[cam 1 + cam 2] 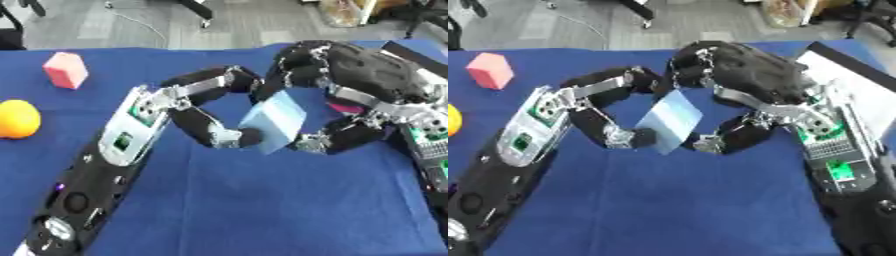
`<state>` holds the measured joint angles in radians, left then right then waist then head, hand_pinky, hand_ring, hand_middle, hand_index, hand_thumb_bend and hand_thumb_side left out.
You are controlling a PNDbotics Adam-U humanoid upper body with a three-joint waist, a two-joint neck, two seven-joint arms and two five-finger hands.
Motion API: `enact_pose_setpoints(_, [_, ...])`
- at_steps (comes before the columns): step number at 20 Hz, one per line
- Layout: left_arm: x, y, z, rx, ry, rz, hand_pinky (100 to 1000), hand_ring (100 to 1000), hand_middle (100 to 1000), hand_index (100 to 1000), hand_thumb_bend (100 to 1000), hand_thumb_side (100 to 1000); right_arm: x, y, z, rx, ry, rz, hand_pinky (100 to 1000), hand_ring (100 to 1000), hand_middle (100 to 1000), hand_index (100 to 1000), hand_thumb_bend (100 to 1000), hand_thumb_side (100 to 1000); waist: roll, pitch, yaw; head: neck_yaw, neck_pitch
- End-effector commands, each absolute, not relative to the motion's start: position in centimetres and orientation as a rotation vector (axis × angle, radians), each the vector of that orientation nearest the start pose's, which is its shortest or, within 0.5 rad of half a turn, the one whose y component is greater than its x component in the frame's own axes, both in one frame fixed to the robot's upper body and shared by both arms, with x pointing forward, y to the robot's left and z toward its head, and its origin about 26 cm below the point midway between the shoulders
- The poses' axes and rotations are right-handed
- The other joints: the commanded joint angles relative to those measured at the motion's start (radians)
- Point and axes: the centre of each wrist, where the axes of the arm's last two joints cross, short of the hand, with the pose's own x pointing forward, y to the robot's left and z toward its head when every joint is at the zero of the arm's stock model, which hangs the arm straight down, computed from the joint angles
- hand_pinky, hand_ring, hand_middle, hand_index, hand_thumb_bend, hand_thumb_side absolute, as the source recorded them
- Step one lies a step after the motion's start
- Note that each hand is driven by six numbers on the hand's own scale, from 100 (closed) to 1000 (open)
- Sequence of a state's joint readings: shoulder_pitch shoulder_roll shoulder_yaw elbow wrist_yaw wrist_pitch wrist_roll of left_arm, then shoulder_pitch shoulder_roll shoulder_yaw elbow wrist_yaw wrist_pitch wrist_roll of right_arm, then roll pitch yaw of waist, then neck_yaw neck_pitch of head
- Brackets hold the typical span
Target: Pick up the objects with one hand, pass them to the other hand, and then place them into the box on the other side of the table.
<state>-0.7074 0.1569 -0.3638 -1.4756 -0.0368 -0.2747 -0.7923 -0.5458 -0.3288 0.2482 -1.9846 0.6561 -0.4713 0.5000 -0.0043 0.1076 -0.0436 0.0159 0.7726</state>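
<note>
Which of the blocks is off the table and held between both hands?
The light blue block, gripped between left hand and right hand; the pink block sits untouched far left.

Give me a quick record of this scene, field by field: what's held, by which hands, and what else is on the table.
held item: light blue block
left hand: fingers curled on the block
right hand: fingers curled on the block, mid-handover
on cloth, left side: pink block, orange ball
box: at right edge, partly seen
surface: blue cloth
</note>
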Motion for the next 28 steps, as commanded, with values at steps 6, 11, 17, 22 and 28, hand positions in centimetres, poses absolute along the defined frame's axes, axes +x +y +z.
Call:
enact_pose_setpoints(6, [38.5,10.6,17.9,-0.636,-1.915,-1.723,821,623,661,765,724,622,30.6,-18.1,25.8,0.631,2.498,-1.894,829,728,591,643,100,106,-0.012,-0.027,-0.003,0.007,-0.003])
enact_pose_setpoints(11, [38.5,10.3,17.9,-0.672,-1.892,-1.764,837,660,708,806,799,633,30.6,-18.1,25.8,0.634,2.49,-1.899,832,728,592,642,100,106,-0.013,-0.027,-0.004,0.007,-0.003])
enact_pose_setpoints(17, [39.0,11.0,17.4,-0.642,-1.88,-1.719,838,675,729,824,810,636,30.6,-18.3,25.9,0.642,2.496,-1.88,832,727,593,637,100,100,-0.013,-0.028,-0.006,0.008,-0.003])
enact_pose_setpoints(22, [40.2,12.6,15.2,-0.534,-1.838,-1.607,838,677,732,826,806,635,30.8,-19.4,26.5,0.677,2.521,-1.824,830,725,594,632,100,100,-0.02,-0.033,-0.01,0.012,-0.003])
enact_pose_setpoints(28, [41.1,16.7,12.5,-0.32,-1.845,-1.362,828,661,717,811,759,635,30.9,-24.2,28.1,0.965,2.634,-1.644,808,717,592,611,100,100,-0.019,-0.033,-0.017,-0.027,-0.003])
